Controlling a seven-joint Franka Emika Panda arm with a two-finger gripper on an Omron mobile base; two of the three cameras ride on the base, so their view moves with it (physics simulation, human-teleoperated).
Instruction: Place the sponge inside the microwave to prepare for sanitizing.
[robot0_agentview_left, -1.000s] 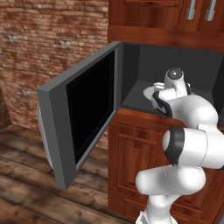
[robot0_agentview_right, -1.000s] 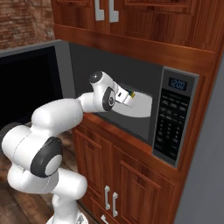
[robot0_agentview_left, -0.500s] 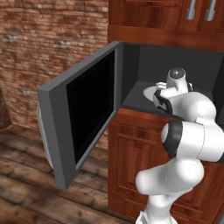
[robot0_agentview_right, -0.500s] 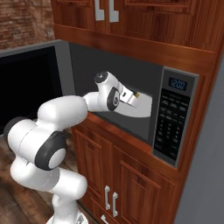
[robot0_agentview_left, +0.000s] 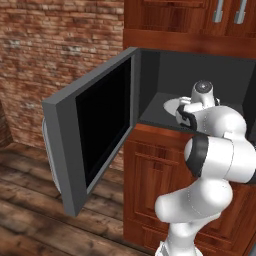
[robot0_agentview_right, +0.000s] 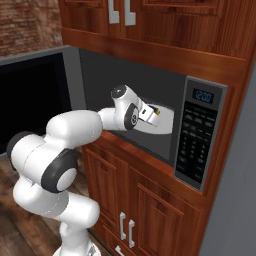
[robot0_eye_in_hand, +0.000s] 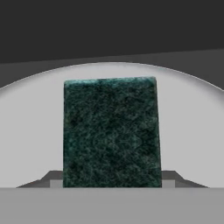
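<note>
The microwave (robot0_agentview_right: 200, 135) is built in between wooden cabinets, its black glass door (robot0_agentview_left: 100, 125) swung wide open to the left. My arm reaches into the dark grey cavity. My gripper (robot0_agentview_right: 152, 114) is shut on the sponge (robot0_eye_in_hand: 111, 131), a dark green rectangular pad with a yellow part (robot0_agentview_right: 157, 112) showing from the right. In the hand view the sponge stands between my fingertips (robot0_eye_in_hand: 53, 178), just above the pale round turntable (robot0_eye_in_hand: 30, 131). Whether it touches the turntable (robot0_agentview_left: 169, 104) I cannot tell.
The open door juts out into the room at the left of the arm. Wooden cabinets (robot0_agentview_right: 150, 215) lie below the microwave and more cabinets (robot0_agentview_left: 175, 17) above it. A brick wall (robot0_agentview_left: 55, 50) and plank floor (robot0_agentview_left: 30, 220) are on the left.
The hand has moved a little deeper into the microwave cavity with the sponge in it. The door has not moved.
</note>
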